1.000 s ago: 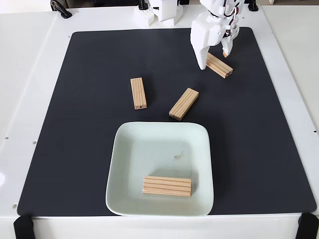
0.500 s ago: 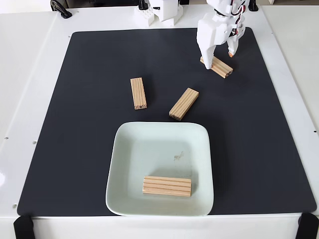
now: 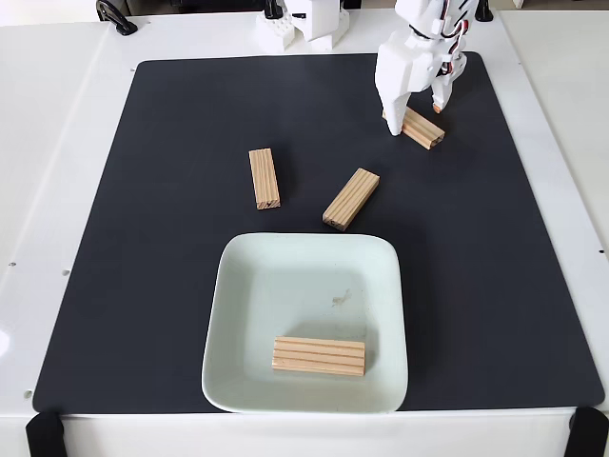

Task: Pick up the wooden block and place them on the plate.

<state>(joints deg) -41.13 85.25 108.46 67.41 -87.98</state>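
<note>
One wooden block [image 3: 319, 355] lies flat inside the plate [image 3: 249, 314], near its front rim. Two more blocks [image 3: 264, 177] [image 3: 350, 198] rest on the black mat [image 3: 143, 248] just behind the plate. A fourth block [image 3: 420, 128] lies at the mat's far right, between the open jaws of the gripper [image 3: 416, 118], straddled but still resting on the mat.

Light grooved wooden blocks [image 3: 265, 178], matt and unvarnished, smooth glossy mint plate [image 3: 303, 271], matt black mat [image 3: 171, 238], white plastic gripper [image 3: 416, 114], smooth white table [image 3: 48, 143]
</note>
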